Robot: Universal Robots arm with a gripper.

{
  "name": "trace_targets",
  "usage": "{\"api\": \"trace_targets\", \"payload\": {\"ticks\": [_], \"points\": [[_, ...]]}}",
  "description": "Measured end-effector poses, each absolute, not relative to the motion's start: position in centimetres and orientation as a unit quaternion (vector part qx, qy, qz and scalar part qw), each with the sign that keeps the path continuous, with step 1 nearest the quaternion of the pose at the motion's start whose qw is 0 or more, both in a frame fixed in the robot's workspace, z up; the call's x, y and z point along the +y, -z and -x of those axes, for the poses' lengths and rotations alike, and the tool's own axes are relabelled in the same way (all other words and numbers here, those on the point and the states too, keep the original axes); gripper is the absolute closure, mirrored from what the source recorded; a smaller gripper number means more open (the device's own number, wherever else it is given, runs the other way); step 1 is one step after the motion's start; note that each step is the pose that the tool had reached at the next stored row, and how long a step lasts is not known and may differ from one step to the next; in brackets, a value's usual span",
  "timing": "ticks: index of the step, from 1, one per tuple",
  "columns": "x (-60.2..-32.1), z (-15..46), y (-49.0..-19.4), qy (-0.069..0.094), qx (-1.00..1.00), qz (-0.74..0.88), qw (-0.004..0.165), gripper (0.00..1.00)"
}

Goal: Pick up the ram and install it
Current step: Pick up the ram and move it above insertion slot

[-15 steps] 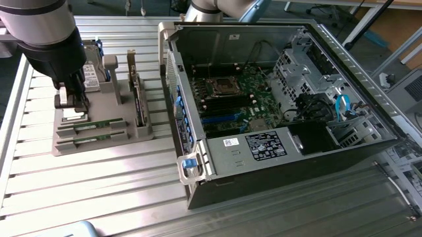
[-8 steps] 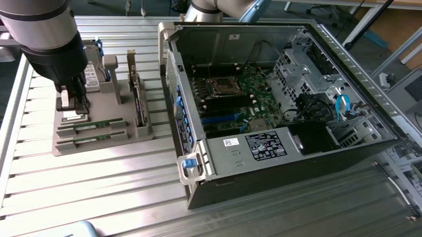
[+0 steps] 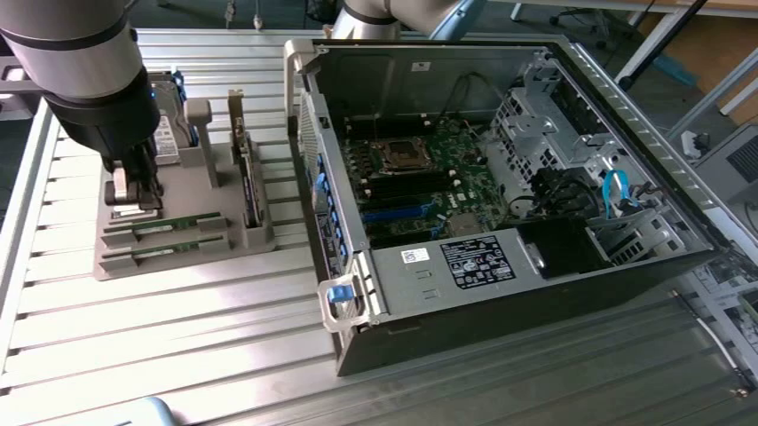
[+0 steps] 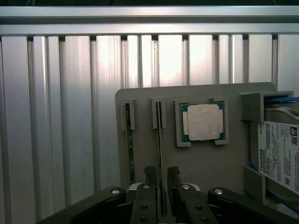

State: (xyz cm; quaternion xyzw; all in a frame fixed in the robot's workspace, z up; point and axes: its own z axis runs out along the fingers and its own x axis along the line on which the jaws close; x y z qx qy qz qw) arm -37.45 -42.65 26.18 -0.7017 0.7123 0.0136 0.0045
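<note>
The jaws stand part open, one on each side of the ram (image 4: 160, 140), which sits on edge in the grey holder (image 4: 205, 163) on the slatted tabletop (image 4: 70, 116), beside a second stick (image 4: 129, 149).

Arm (image 3: 83, 71) is hiding pt of tray (image 3: 177, 259). Fingers (image 4: 150, 175) are covering ram's (image 4: 159, 140) end; frame edge is cropping drive (image 4: 280, 154).
</note>
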Motion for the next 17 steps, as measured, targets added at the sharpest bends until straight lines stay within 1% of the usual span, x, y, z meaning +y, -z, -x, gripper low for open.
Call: {"api": "trace_targets", "payload": {"ticks": [10,17], "points": [[-42.8,37.4,-26.1,-0.014,0.712,0.702,0.004,0.76],[-43.7,37.4,-26.1,-0.014,0.712,0.702,0.004,0.76]]}}
